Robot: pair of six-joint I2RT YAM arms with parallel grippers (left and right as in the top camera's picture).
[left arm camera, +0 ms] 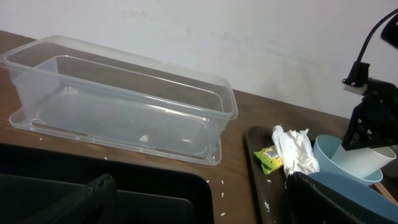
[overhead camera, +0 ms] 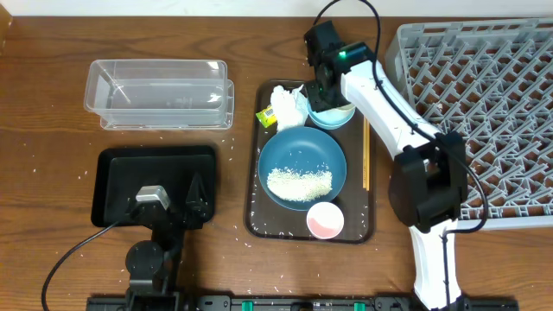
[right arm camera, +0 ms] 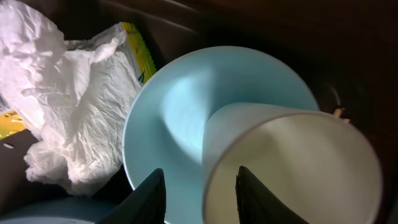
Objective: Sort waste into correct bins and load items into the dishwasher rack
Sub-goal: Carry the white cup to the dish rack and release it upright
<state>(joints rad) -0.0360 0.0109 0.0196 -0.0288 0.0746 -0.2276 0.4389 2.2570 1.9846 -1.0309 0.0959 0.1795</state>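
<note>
My right gripper (overhead camera: pixel 324 93) (right arm camera: pixel 202 199) is closing over the light-blue bowl (overhead camera: pixel 335 118) (right arm camera: pixel 180 106) at the back of the brown tray. Its fingers straddle the rim of the white cup (right arm camera: pixel 298 168) lying in the bowl, one finger inside the cup and one outside. Crumpled tissue (overhead camera: pixel 289 105) (right arm camera: pixel 68 93) and the yellow-green wrapper (overhead camera: pixel 266 116) (right arm camera: pixel 138 50) lie left of the bowl. The dark-blue dish (overhead camera: pixel 302 155) holds the rice (overhead camera: pixel 300 182). The pink cup (overhead camera: pixel 325 219) stands in front of it and the chopsticks (overhead camera: pixel 366 155) lie to its right. My left gripper (overhead camera: pixel 173 207) (left arm camera: pixel 205 205) is open over the black tray (overhead camera: pixel 117 186) (left arm camera: pixel 155 186).
The clear tub (overhead camera: pixel 160 91) (left arm camera: pixel 124 106) stands behind the black tray. The grey dishwasher rack (overhead camera: pixel 492 104) fills the right side. The brown serving tray (overhead camera: pixel 359 229) holds the dishes. Loose rice grains are scattered on the table around the trays.
</note>
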